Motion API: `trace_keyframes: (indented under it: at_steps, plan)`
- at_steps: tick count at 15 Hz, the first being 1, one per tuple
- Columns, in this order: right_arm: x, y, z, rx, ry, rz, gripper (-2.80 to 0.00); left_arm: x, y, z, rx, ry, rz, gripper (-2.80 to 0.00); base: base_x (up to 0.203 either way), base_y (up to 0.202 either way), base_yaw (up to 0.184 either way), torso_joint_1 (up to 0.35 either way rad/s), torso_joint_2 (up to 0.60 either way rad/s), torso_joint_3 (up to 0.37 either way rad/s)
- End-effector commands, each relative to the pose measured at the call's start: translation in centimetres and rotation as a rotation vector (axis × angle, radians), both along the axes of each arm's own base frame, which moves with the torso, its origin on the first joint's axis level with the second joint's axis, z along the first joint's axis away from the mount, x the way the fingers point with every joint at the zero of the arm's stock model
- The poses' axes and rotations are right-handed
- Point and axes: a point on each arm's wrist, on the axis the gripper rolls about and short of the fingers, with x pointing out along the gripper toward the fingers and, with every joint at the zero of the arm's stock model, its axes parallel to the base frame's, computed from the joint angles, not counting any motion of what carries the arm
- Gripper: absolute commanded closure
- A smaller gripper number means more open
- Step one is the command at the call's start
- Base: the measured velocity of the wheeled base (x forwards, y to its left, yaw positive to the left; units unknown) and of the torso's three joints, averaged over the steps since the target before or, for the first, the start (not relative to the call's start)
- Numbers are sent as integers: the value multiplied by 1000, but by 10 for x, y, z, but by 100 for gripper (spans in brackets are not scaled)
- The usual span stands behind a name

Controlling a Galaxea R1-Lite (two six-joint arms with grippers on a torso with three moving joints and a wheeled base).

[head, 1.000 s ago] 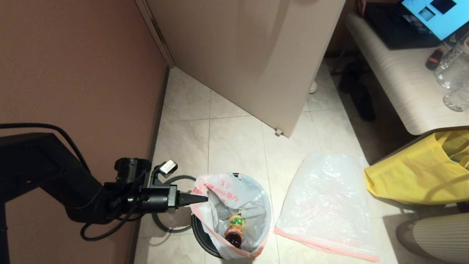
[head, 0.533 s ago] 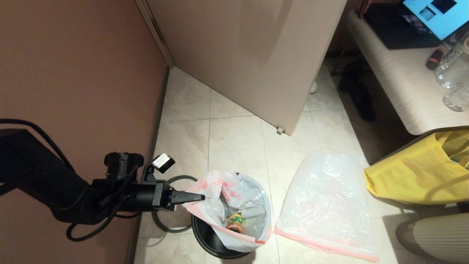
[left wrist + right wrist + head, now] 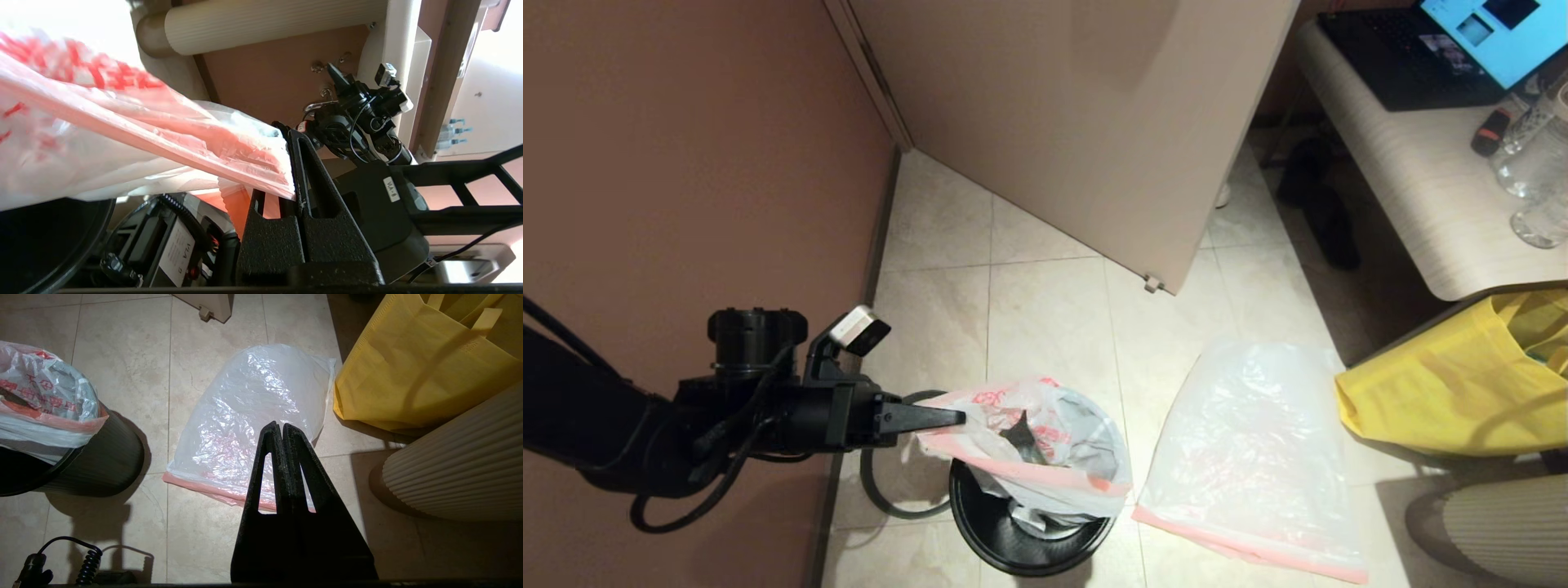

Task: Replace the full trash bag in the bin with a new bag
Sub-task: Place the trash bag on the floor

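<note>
The full trash bag (image 3: pixel 1045 457), translucent white with red print and a pink top band, hangs partly lifted out of the black bin (image 3: pixel 1029 543). My left gripper (image 3: pixel 956 418) is shut on the bag's pink-banded edge (image 3: pixel 245 163), at the bin's left side and above its mouth. The bag's lower part still dips into the bin. The bin's grey ring (image 3: pixel 882 490) lies on the floor behind the left gripper. The new bag (image 3: pixel 1250 457) lies flat on the tiles right of the bin. My right gripper (image 3: pixel 282 426) is shut and empty, hovering over the new bag (image 3: pixel 253 420).
A brown wall (image 3: pixel 686 163) runs close along the left. A beige door (image 3: pixel 1094 122) stands behind the bin. A yellow bag (image 3: pixel 1454 384) and a ribbed cream post (image 3: pixel 461 465) are on the right, under a desk (image 3: pixel 1421 171) with a laptop. A coiled cable (image 3: pixel 88 561) lies on the floor.
My left gripper has risen and drawn back leftward, pulling the full bag's edge up. The bag's mouth has narrowed, hiding some of the rubbish, and the bin's black inside now shows.
</note>
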Motion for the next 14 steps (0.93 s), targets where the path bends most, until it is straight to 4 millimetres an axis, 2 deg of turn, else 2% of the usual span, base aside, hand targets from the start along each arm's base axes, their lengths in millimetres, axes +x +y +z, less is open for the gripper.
trace_keyframes:
  at_steps: [1,5,9,14]
  plan:
    - [0,0,0,0,2,0,0,-9,1,23,-11,-70,-6,0,0,0,0,0,0,0]
    - [0,0,0,0,0,0,0,-22,2,67,-31,-112,4,0,0,0,0,0,0,0]
    - [0,0,0,0,1,0,0,-36,3,99,-48,-124,5,0,0,0,0,0,0,0]
    - [0,0,0,0,-1,0,0,-60,5,162,-81,-167,10,0,0,0,0,0,0,0]
